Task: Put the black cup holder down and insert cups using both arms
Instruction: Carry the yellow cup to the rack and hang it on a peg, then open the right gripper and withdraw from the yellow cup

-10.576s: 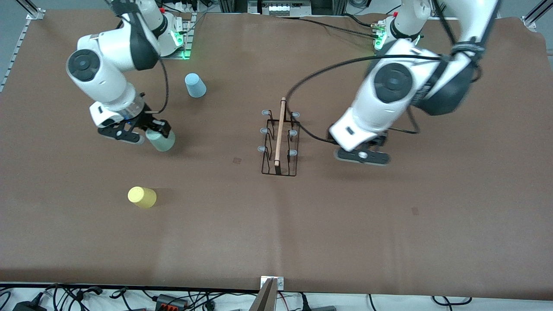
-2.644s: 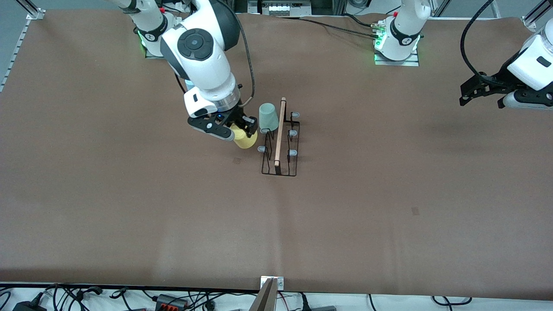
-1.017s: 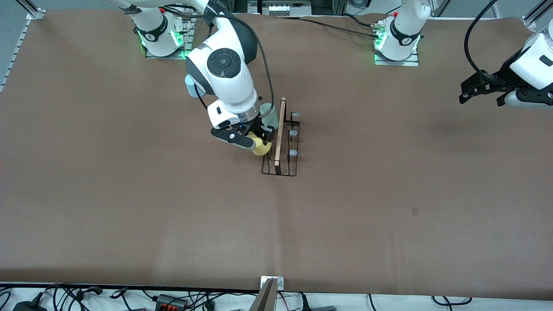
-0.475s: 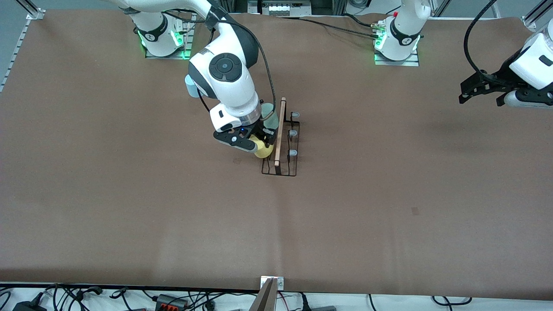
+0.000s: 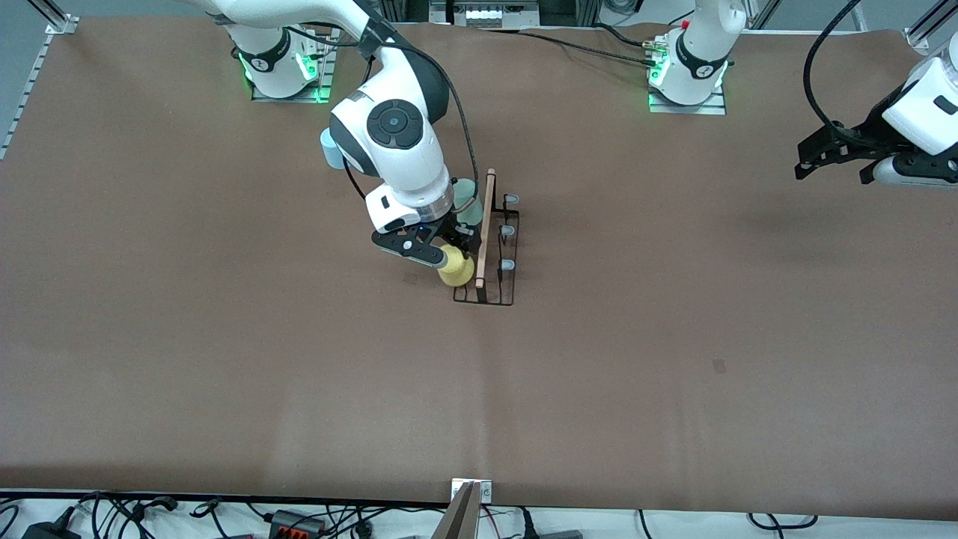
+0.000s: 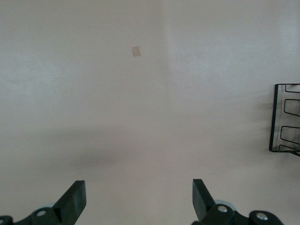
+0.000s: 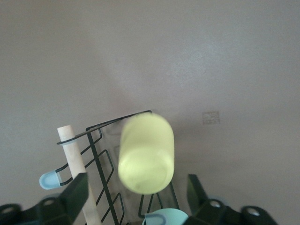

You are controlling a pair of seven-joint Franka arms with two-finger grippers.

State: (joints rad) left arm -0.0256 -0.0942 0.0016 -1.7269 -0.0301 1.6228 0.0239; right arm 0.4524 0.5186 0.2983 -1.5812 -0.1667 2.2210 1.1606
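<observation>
Jaws of the right gripper [image 7: 136, 199] stand wide apart with the yellow cup [image 7: 146, 153] loose between them, over the black cup holder [image 5: 485, 247] at mid-worktop; the mint green cup [image 5: 469, 203] sits on a holder prong, and the light blue cup [image 5: 328, 150] stands nearer the right arm's base. The left gripper [image 6: 137, 199] waits, jaws wide and empty, over the worktop [image 5: 673, 337] at the left arm's end. No readable writing shows.

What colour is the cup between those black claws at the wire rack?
Pale yellow. The cup shows best in the right wrist view, over the rack.
</observation>
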